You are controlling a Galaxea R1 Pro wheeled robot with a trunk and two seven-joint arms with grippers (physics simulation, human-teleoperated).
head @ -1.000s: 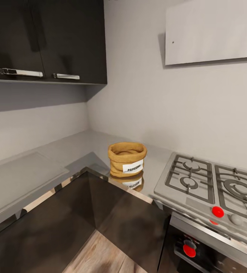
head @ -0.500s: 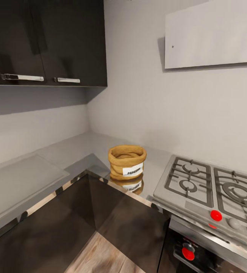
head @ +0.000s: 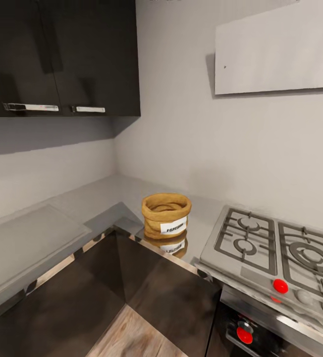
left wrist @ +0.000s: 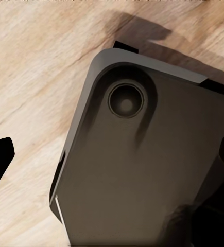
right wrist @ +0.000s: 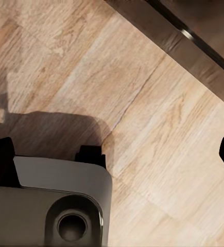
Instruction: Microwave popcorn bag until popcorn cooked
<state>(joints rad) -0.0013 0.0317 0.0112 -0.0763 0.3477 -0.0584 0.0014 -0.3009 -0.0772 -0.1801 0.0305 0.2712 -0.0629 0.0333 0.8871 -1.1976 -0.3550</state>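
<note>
Bag: I read the popcorn bag (head: 166, 215) as light, soft burlap, upright on the countertop (head: 102, 196), gas hob (head: 275, 250) at its 3 o'clock.
Hold: I'd pinch the rolled rim.
Grippers: I cannot tell; both wrist cameras face wood floor (right wrist: 158, 128).

We find one piece of lettering: a white label (head: 173, 227) on the front of the popcorn bag (head: 165, 214), which stands on the countertop (head: 82, 208) near its front edge, just beside the hob (head: 275, 255). Its dark print is too blurred for us to read.
</note>
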